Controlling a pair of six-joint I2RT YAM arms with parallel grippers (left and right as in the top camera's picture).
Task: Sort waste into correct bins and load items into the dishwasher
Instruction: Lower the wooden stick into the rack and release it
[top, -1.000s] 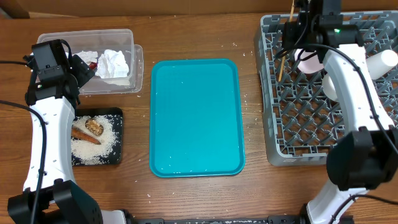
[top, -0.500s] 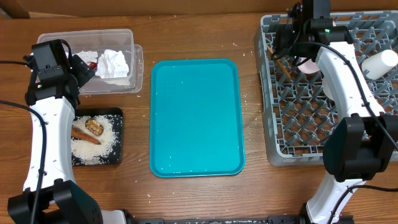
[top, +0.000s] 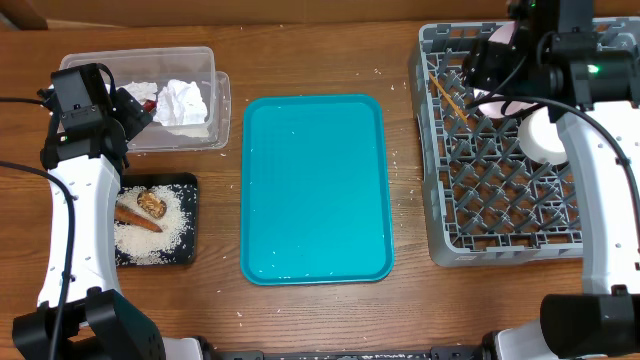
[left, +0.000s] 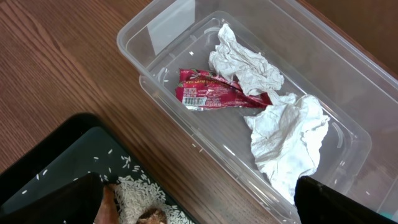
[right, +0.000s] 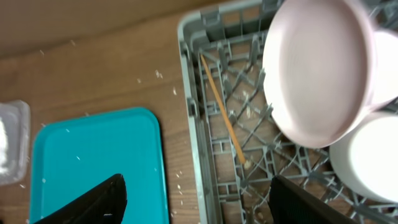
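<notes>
The grey dishwasher rack (top: 440, 200) stands at the right. A wooden chopstick (top: 449, 93) lies slanted on its grid near the left wall, free of any grip, and shows as the chopstick (right: 222, 109) in the right wrist view. My right gripper (top: 478, 68) hovers open above that corner, and nothing sits between the jaws of the right gripper (right: 199, 205). A pink bowl (right: 317, 68) and a white cup (right: 367, 155) sit in the rack. My left gripper (left: 199, 205) is open and empty over the edge of the clear bin (left: 155, 37).
The clear bin holds crumpled tissue (left: 286, 137) and a red wrapper (left: 214, 94). A black tray (top: 185, 250) with rice and food scraps lies below it. A teal tray (top: 315, 190) fills the table's middle. Rice grains dot the wood near the rack.
My right gripper has opened and let go of the chopstick, which now lies in the rack. The right arm has drawn back to the right. The left arm has not moved.
</notes>
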